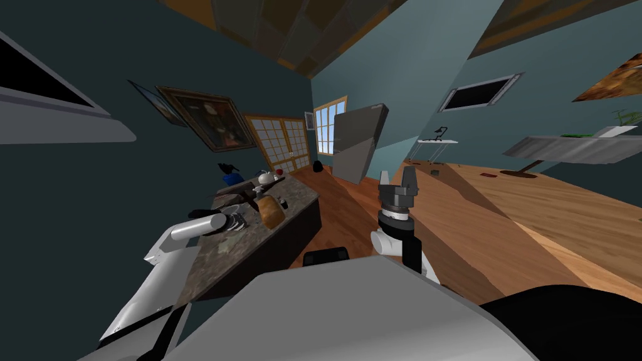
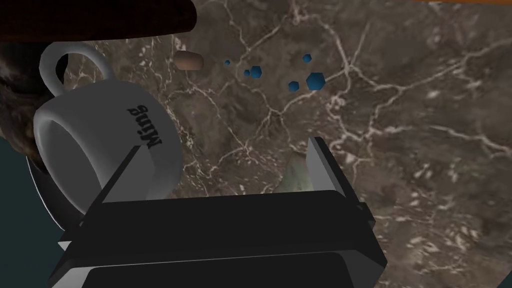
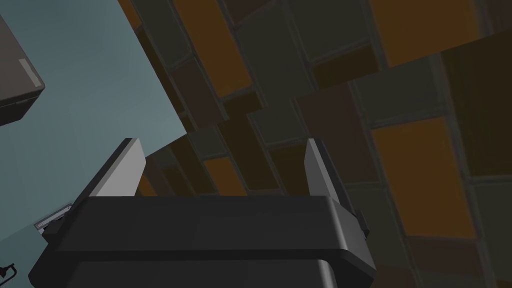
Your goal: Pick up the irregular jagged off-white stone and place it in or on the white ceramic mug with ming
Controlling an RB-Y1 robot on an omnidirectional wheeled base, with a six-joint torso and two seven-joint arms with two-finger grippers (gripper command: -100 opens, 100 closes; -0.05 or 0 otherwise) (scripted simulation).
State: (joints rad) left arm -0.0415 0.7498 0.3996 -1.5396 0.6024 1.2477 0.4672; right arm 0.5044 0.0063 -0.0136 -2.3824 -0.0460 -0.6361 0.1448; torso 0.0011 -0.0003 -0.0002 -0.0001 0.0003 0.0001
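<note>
Two arms show in the head view: the left forearm (image 1: 197,229) reaches over the dark marbled surface (image 1: 251,257) at centre-left, and the right gripper (image 1: 397,175) stands raised mid-frame above the wooden floor (image 1: 501,213). Over to the left wrist: the left gripper (image 2: 222,145) is spread wide. The white mug (image 2: 100,150) lettered "Ming" sits just behind one finger. The pale off-white stone (image 2: 296,175) lies on the surface close inside the other finger; whether they touch, I cannot tell. Right wrist: fingers wide apart, holding nothing.
</note>
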